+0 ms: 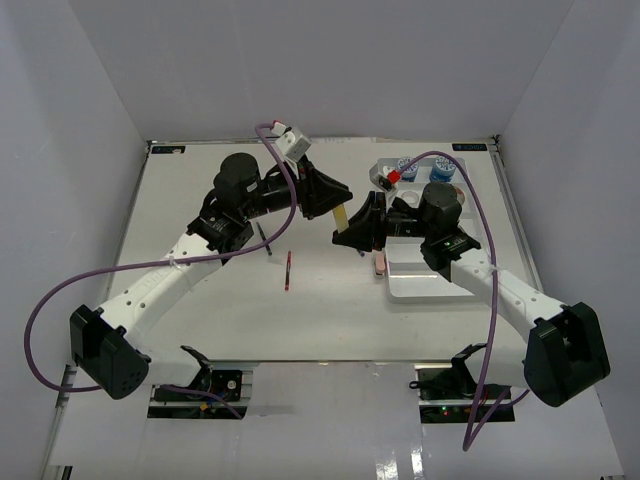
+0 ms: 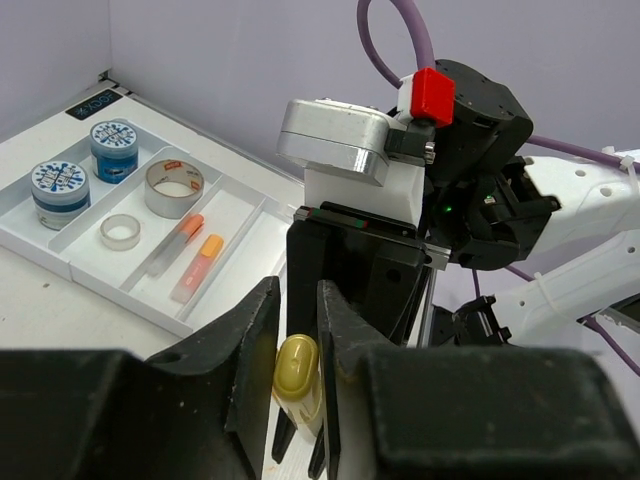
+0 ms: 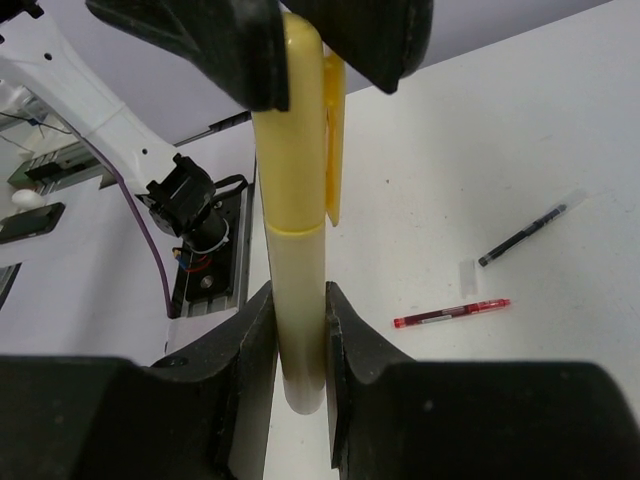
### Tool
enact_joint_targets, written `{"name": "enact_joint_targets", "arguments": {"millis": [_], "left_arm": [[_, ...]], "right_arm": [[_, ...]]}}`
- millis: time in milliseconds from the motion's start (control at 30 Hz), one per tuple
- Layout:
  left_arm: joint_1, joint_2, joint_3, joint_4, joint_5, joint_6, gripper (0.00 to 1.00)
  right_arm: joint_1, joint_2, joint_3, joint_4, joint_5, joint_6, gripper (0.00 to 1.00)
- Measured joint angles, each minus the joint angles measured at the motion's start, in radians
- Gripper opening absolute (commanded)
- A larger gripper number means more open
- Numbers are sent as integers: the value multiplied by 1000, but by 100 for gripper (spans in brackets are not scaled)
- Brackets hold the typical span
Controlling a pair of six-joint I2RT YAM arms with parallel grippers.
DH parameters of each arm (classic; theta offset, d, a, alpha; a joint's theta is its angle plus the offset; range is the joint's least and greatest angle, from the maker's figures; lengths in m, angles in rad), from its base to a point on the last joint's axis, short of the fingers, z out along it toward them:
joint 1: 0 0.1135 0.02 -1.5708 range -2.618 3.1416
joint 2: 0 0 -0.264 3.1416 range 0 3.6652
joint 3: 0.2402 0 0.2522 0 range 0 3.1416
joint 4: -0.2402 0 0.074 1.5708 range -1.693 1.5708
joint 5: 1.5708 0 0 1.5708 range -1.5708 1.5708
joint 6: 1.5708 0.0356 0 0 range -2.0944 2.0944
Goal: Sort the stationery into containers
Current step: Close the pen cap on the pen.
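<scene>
A yellow highlighter [image 1: 341, 218] hangs above the table between my two grippers. The right gripper [image 3: 300, 340] is shut on its barrel [image 3: 298, 300]. Facing it, the left gripper [image 2: 298, 345] is closing both jaws around the capped end [image 2: 296, 367]. The white divided tray [image 2: 120, 295] holds two blue-white tubs [image 2: 60, 190] [image 2: 114, 148], two tape rolls [image 2: 173, 187] [image 2: 120, 231] and two orange markers [image 2: 200, 268]. On the table lie a red pen [image 3: 452, 314] and a black pen [image 3: 528, 235].
The tray [image 1: 410, 285] sits at the right under the right arm. A pink piece [image 1: 379, 263] lies by its left edge. The red pen [image 1: 288, 270] and black pen [image 1: 264, 238] lie mid-table near the left arm. White walls enclose the table.
</scene>
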Motion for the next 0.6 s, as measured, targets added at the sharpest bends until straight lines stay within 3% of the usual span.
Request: {"name": "enact_joint_targets", "arguments": {"millis": [333, 600], "left_arm": [[5, 2, -15, 44, 18, -9, 11], [8, 1, -35, 78, 27, -17, 5]], "right_arm": [[0, 0, 0, 8, -8, 28, 8], [0, 7, 1, 19, -17, 56, 8]]}}
